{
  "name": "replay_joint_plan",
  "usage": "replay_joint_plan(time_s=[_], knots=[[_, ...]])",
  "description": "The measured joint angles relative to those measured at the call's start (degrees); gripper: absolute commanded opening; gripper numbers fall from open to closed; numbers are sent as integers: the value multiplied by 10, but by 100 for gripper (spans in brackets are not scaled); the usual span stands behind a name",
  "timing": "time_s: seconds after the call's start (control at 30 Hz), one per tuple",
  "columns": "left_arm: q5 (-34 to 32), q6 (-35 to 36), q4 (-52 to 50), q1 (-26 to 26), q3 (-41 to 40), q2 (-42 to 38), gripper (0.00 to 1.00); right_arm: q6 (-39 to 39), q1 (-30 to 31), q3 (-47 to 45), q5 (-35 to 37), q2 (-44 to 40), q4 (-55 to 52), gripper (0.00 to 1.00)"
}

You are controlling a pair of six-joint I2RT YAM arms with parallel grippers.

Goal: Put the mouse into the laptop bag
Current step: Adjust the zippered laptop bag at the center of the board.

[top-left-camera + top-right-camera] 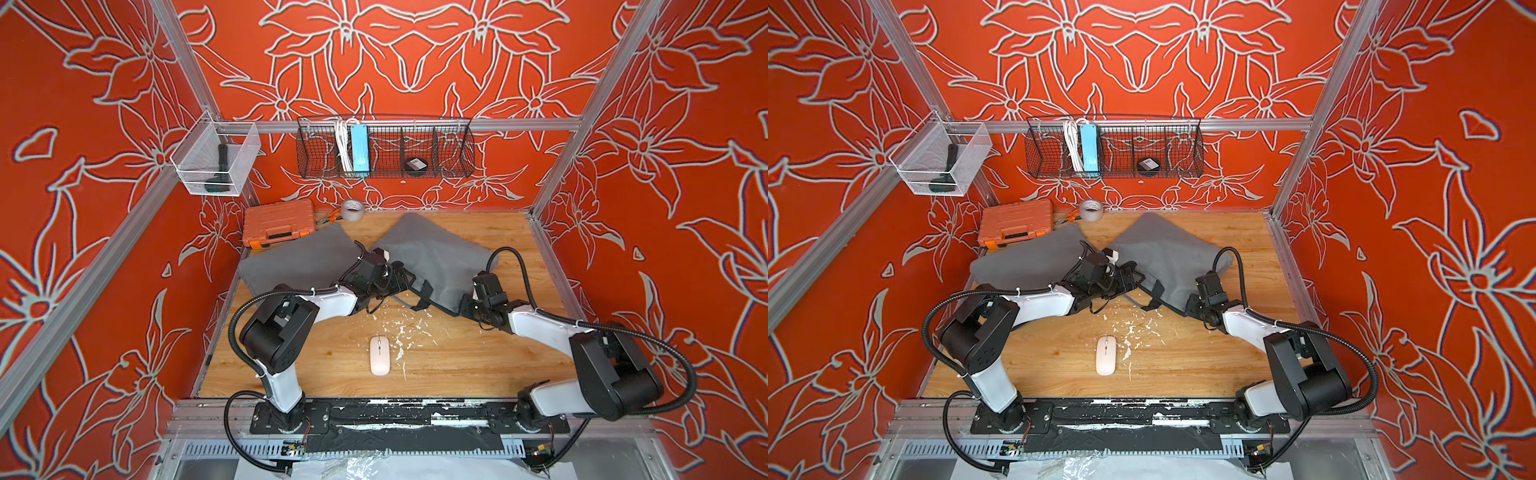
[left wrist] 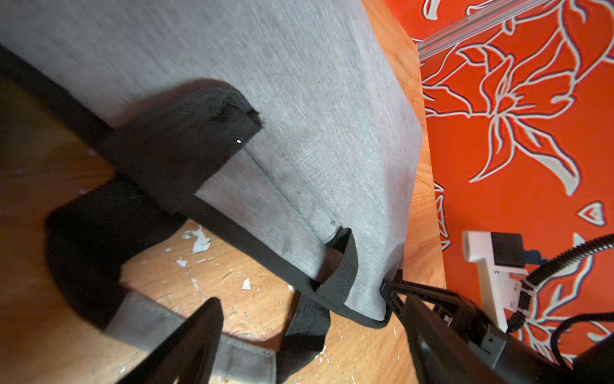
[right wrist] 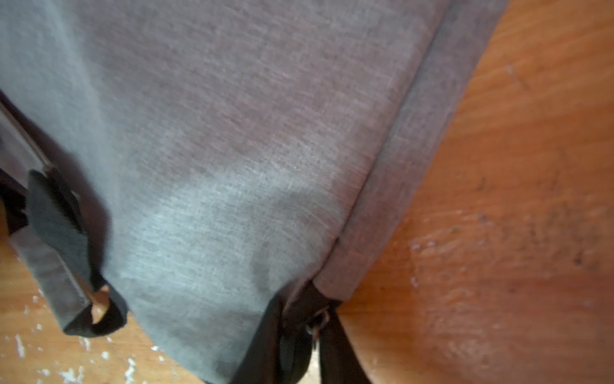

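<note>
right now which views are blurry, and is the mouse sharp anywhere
In both top views the mouse is sharp and evenly lit. In the right wrist view the laptop bag and the table are soft and smeared throughout. In the left wrist view the bag's black strap is blurred, while the grey weave beside it reads crisp.

one mouse point(image 1: 379, 355), one toolbox point(image 1: 277, 223), one tape roll point(image 1: 352, 210)

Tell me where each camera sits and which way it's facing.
Top views: high at the front, looking down on table, mouse, laptop bag; both arms, left gripper, right gripper show.
Left wrist: low, facing the bag's strapped edge and right wall; both gripper fingers show.
Right wrist: close on the bag's corner; own gripper unclear.
Shared: both wrists see bag, strap.
</note>
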Motion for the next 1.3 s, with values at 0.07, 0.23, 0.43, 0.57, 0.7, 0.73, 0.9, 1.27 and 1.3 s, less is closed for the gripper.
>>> replay_joint_plan(time_s=[0.07,0.23,0.43,0.57,0.7,0.73,0.9,1.27,1.3], knots=[[3,0,-1,0,3,7,86,6,8,0,7,-1,-1,14],[14,-5,-1,0,3,14,86,23,37,-2,17,-15,-13,15],[26,-16,9,-3,6,35,79,49,95,-19,31,-85,-48,17],[25,-15,0,-3,24,73,34,63,124,-27,41,-118,-69,26],[16,-5,-24,3,47,101,4,68,135,-30,51,-130,-87,42],[16,-2,-29,6,53,104,3,69,137,-32,55,-132,-88,43],[18,17,-47,30,70,106,0,68,137,-48,73,-158,-98,41],[50,29,-51,62,92,128,0,53,138,-88,76,-176,-66,59],[50,29,-51,62,92,128,0,52,138,-88,75,-174,-57,60]])
